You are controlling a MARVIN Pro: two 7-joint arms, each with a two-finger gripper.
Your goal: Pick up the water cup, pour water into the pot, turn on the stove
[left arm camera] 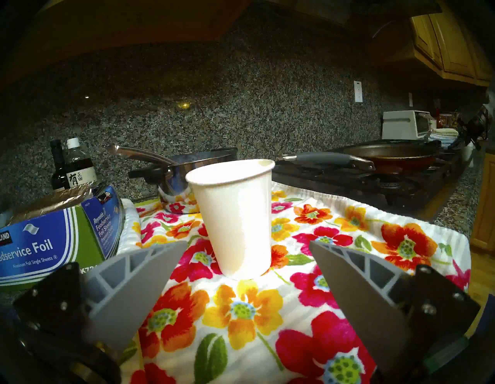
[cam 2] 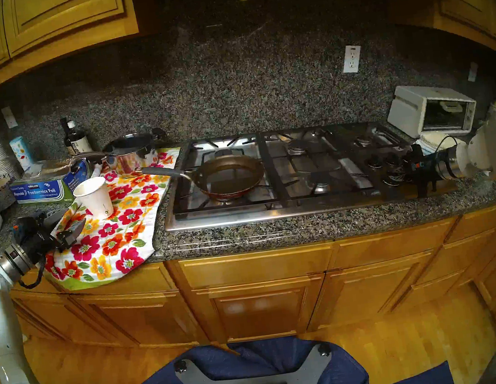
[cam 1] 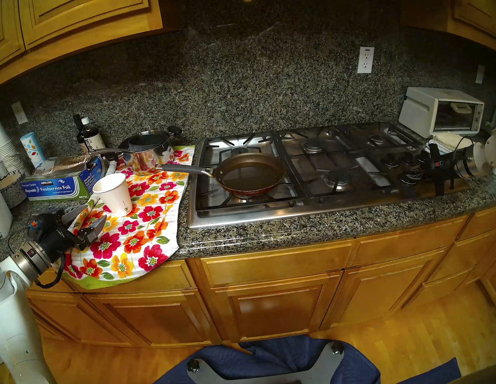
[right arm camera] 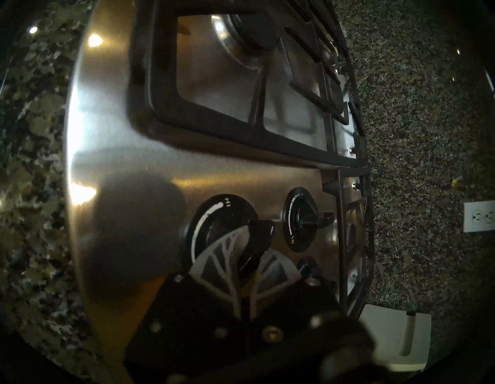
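Now right gripper [right arm camera: 247, 257], pale ribbed fingers pressed together on raised bar of black round knob [right arm camera: 257, 242] at right end of wide stainless-steel gas stove [cam 1: 274, 211]; knob bar's long axis runs between fingers, so coming move looks like twist. Right arm nearer knobs. Left gripper [left arm camera: 247, 270] spread wide, empty, facing white tapered paper cup [cam 1: 114, 193] upright on flowered cloth [cam 1: 139, 232], left of stove. Shallow bronze-brown frying pan [cam 1: 252, 172], long grey handle pointing left, sits on front-left iron grate.
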